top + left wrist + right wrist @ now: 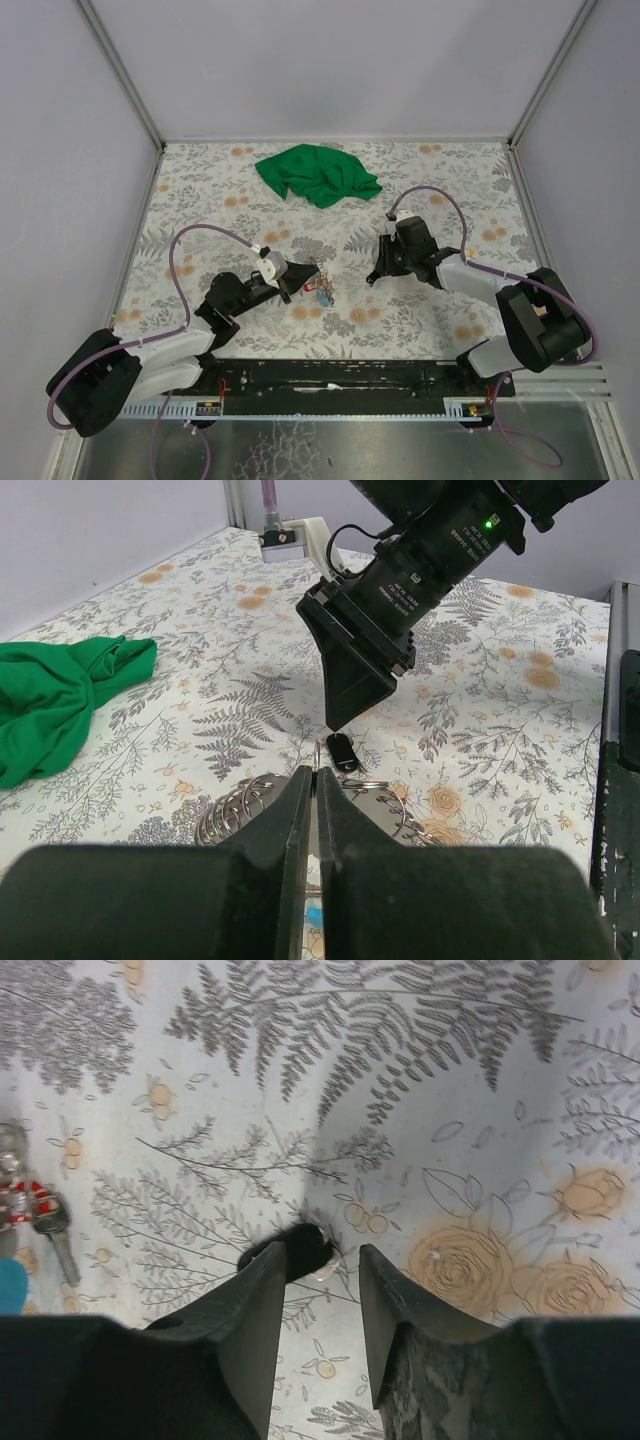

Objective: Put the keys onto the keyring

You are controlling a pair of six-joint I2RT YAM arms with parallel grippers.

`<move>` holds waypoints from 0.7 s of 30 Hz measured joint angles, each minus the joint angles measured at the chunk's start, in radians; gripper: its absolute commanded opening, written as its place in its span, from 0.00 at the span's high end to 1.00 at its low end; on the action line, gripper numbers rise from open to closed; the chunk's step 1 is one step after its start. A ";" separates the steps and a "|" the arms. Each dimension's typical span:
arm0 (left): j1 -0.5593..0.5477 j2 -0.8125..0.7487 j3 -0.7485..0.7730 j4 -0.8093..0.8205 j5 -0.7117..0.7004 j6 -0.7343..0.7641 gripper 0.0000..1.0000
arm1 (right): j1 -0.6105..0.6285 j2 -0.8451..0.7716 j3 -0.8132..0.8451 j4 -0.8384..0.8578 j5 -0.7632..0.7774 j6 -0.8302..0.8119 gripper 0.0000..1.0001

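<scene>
Left gripper: the left gripper (313,776) has its jaws pressed flat together, well above the table (440,190). A thin metal wire rises from their tips, but whether it is actually pinched cannot be told.
Right gripper: the right gripper (322,1253) is parted by a narrow gap and points down at a slant. A small dark clip (298,1248) lies at the tip of one finger, not between the two.
Keyring: the keyring (236,814) lies on the table just behind the left fingertips, its grey coils showing on both sides of them. The wrist views do not settle whether the dark clip is joined to it.
Keys: the red-tagged key (38,1213) and the blue tag (8,1286) lie close together at the edge of the right wrist view, near the left gripper and well apart from the right one.
Handling: the keys look light, thin, stiff and flat on the table, so likely slippery to lift. The plastic tag seems the surest hold, leaving the hole free. The loop looks springy and apt to slide, so it probably needs holding near the clip.
Elsewhere: a crumpled green cloth (318,173) lies far off.
</scene>
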 measured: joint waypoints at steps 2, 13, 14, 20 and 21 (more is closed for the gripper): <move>0.000 0.000 0.000 0.000 0.000 0.000 1.00 | -0.011 0.001 -0.012 0.044 -0.026 -0.004 0.63; 0.000 0.000 0.000 0.000 0.000 0.000 1.00 | -0.073 0.024 -0.089 0.192 -0.145 0.002 0.70; 0.000 0.000 0.000 0.000 0.000 0.000 1.00 | -0.078 0.029 -0.094 0.202 -0.158 0.005 0.70; 0.000 0.000 0.000 0.000 0.000 0.000 1.00 | -0.095 0.057 -0.111 0.256 -0.207 0.014 0.72; 0.000 0.000 0.000 0.000 0.000 0.000 1.00 | -0.097 0.057 -0.115 0.264 -0.212 0.015 0.72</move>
